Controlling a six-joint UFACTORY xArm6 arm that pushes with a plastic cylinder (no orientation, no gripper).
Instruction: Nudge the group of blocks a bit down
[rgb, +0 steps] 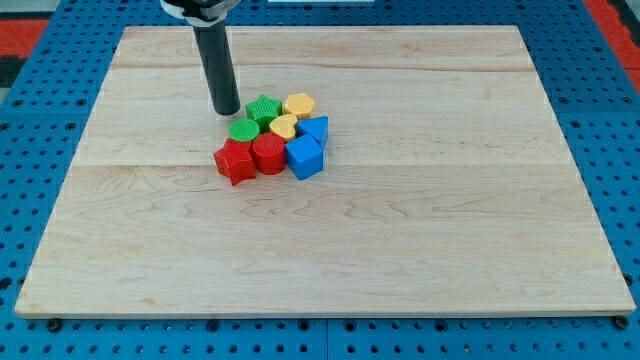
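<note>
The group of blocks sits a little above and left of the bench's middle, eight small pieces packed so that neighbours touch. At the top of the cluster lie a green star (263, 108) and a yellow hexagon (299, 104). Below them come a green round block (243, 130), a yellow heart (284, 126) and a blue triangle-like block (315, 128). The bottom row holds a red star (234, 161), a red cylinder (268, 153) and a blue cube-like block (305, 157).

They look like light, rigid plastic pieces with ribbed tops, and the wooden bench (400, 250) looks smooth, so I judge they will slide readily and will not deform. Nothing binds them, though: a push at one corner would likely spin a piece or split the cluster. The best contact, in my view, is the top edge, near the seam between the green star and the yellow hexagon, pressing toward the view's bottom so the rows drive one another.

There is no jawed end effector here to be apart or together, only a straight dark rod. My tip (226, 111) rests on the bench just left of the green star, near the group's upper-left corner, apparently not touching it.
</note>
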